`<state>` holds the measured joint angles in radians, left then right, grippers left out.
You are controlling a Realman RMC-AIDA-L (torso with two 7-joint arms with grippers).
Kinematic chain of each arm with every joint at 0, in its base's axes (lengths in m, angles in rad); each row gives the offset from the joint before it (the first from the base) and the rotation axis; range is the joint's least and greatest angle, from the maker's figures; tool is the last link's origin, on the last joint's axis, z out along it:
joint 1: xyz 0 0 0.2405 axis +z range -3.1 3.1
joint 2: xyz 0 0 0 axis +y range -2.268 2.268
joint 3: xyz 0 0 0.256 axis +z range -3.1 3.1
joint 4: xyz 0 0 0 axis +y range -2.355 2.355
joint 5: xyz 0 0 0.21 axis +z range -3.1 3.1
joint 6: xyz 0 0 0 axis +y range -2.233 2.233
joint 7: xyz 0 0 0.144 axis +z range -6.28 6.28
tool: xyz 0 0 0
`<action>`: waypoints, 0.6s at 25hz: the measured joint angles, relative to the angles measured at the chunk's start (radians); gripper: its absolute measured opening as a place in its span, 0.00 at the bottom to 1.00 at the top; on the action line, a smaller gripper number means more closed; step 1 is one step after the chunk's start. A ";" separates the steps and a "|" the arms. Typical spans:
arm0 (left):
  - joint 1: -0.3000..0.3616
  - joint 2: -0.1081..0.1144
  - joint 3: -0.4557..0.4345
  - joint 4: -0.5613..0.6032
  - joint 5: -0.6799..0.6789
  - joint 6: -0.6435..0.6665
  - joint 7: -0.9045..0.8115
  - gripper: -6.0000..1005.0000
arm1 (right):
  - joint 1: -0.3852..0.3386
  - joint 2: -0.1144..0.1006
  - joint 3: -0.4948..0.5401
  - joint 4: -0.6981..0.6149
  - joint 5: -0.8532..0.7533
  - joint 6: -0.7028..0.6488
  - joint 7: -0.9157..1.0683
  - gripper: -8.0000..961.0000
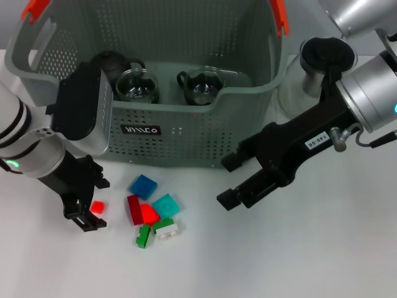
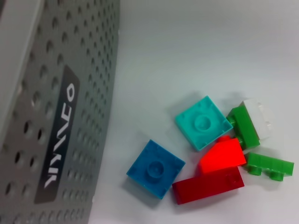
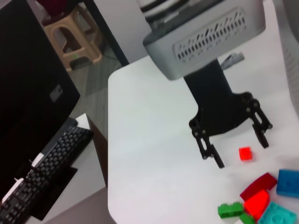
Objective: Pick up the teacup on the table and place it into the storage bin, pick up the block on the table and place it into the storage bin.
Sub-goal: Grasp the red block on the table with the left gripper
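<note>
I have the left tool (image 1: 87, 214) down at the table (image 1: 310, 261) in front of the storage bin (image 1: 186, 133), its fingers spread apart with a small red block (image 1: 97, 206) lying loose between them, not yet gripped. It sits low like that, I judge, so the fingers can close on this single piece, which lies apart from the rest and is the easiest to take cleanly.

The other blocks (image 1: 152, 214) lie in a loose heap just beside that tool, on the side away from the bin's left corner: blue, teal, dark red, bright red, green and white pieces touching or overlapping. Two glass teacups (image 1: 136, 87) already stand inside the bin against its front wall, with a dark teapot to their left, so the cup half looks done.

The right tool (image 1: 232, 180) hangs open and empty off the bin's right front corner, near a glass jar with a black lid (image 1: 316, 68) beside the bin.

The bin's front wall rises right behind the left tool, so a lift must clear that rim. Bare table lies open on the near side of the heap.
</note>
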<state>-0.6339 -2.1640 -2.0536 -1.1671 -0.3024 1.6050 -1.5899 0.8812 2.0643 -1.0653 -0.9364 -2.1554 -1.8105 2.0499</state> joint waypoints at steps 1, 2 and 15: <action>0.001 0.000 0.000 0.001 0.000 -0.001 0.000 0.79 | 0.000 0.001 0.004 0.000 0.005 0.001 -0.004 0.96; 0.001 -0.001 0.001 0.001 0.000 -0.002 0.000 0.79 | 0.000 0.002 0.006 0.000 0.008 0.004 -0.008 0.96; -0.003 0.001 0.048 0.007 0.030 -0.032 0.011 0.77 | 0.001 0.010 0.014 0.001 0.029 0.026 -0.014 0.96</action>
<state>-0.6373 -2.1626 -2.0053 -1.1599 -0.2719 1.5732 -1.5791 0.8821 2.0741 -1.0518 -0.9357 -2.1269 -1.7845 2.0357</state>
